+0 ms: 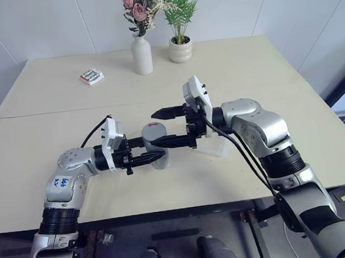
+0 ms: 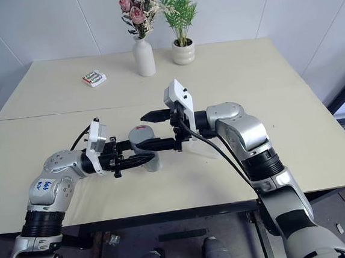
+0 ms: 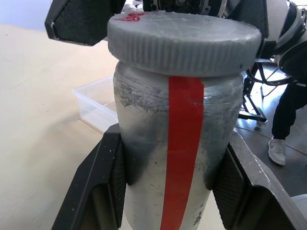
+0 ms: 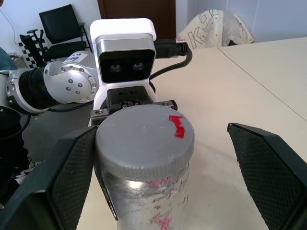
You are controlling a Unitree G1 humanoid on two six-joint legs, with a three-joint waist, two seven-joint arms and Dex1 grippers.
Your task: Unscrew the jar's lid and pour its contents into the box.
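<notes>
Where our left gripper [image 1: 154,158] reaches in level from the left, we record its two black fingers [image 3: 103,187] pressed against opposite sides of the jar [image 3: 175,158], pinching it just below the lid [image 3: 182,40] and holding it upright above the table [image 1: 52,133]. Item: jar, clear and scuffed, with a red strip down its side; lid, grey and ribbed, seated on the jar, small red mark on top. Item: our right gripper [image 1: 163,128], reaching in level from the right, fingers spread wide to either side of the lid; in the right wrist view one finger [image 4: 72,177] lies close beside the lid and the other [image 4: 268,167] stands well apart from it; we cannot tell whether the near one touches. Item: box [image 1: 213,143], clear plastic, on the table just beyond the right gripper, partly hidden by it. Contents of the jar cannot be made out. Item: table, pale cream, a seam running across it. Toward its far edge, a white vase [image 1: 142,56] with flowers, a small potted plant [image 1: 181,47] beside it, and a white-and-green battery pack [image 1: 92,77] to their left. Item: white panelled walls behind.
</notes>
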